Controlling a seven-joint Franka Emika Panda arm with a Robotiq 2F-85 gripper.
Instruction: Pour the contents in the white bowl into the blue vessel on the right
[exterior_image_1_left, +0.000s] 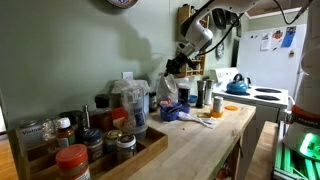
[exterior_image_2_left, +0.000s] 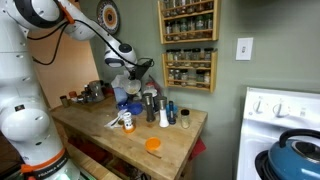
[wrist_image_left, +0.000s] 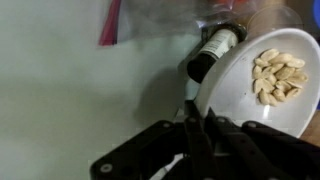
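In the wrist view my gripper (wrist_image_left: 190, 120) is shut on the rim of the white bowl (wrist_image_left: 250, 95). The bowl is tilted and holds several pale nuts (wrist_image_left: 277, 76) near its upper side. In both exterior views the gripper (exterior_image_1_left: 173, 66) (exterior_image_2_left: 138, 70) is raised above the back of the wooden counter, and the bowl can be made out under it. A small dark blue bowl (exterior_image_1_left: 171, 112) stands on the counter below the gripper.
A dark bottle (wrist_image_left: 212, 50) lies just beyond the bowl's rim. Several spice jars in a wooden tray (exterior_image_1_left: 90, 140) stand at one end of the counter. Bottles (exterior_image_2_left: 160, 108) and an orange lid (exterior_image_2_left: 152, 145) are on it. A stove with a blue kettle (exterior_image_1_left: 237, 85) (exterior_image_2_left: 300, 155) stands beside it.
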